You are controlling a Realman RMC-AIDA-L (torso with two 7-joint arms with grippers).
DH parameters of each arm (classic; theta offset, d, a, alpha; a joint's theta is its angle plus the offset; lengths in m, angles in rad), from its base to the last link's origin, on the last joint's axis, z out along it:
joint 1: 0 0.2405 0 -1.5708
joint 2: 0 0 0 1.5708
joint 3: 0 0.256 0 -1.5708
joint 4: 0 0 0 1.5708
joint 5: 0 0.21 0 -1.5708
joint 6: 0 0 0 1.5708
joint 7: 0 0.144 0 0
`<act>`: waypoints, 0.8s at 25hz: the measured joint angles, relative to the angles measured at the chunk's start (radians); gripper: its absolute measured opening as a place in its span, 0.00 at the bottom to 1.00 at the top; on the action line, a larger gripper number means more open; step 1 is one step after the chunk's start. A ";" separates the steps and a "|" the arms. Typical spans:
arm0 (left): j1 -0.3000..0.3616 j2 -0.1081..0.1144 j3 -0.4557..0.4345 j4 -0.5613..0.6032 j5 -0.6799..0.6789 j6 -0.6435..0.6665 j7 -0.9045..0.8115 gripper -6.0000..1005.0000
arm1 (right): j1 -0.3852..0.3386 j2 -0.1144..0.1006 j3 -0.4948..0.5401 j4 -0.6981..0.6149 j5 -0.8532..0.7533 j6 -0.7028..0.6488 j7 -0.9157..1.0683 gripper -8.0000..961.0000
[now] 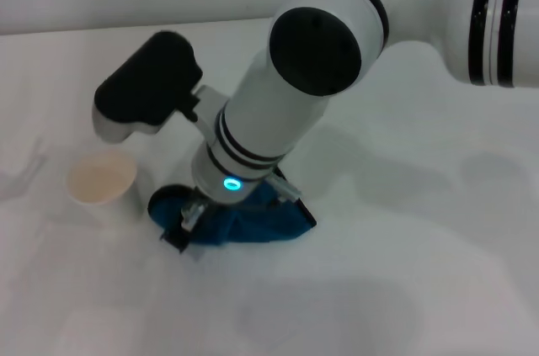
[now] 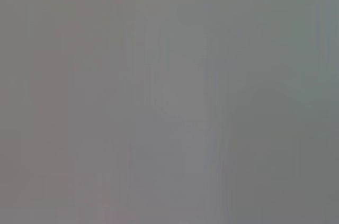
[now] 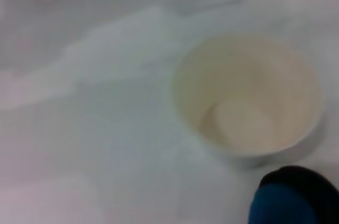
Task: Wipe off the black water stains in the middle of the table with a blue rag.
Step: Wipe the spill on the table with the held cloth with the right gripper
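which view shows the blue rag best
The head view: the blue rag lies bunched on the table under the right gripper, beside the paper cup. The right wrist view catches only one corner; the left wrist view shows none.

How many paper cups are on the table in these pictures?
1. The paper cup stands upright on the table, on the robot's left of the blue rag; the right arm may hide others.
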 joint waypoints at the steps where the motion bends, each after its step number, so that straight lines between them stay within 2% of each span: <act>1: 0.000 0.000 0.000 0.001 0.000 0.000 0.000 0.89 | -0.001 0.000 -0.001 -0.002 0.019 0.015 -0.019 0.02; 10: 0.002 0.000 0.000 0.014 0.012 0.000 0.005 0.89 | -0.027 0.000 -0.004 -0.059 0.070 0.135 -0.099 0.02; 15: 0.007 0.000 0.000 0.015 0.012 0.001 0.009 0.89 | -0.039 0.000 -0.004 -0.066 0.068 0.148 -0.108 0.02; 20: 0.009 -0.002 0.000 0.015 0.012 0.001 0.009 0.89 | -0.043 0.000 0.010 -0.041 0.027 0.101 -0.095 0.02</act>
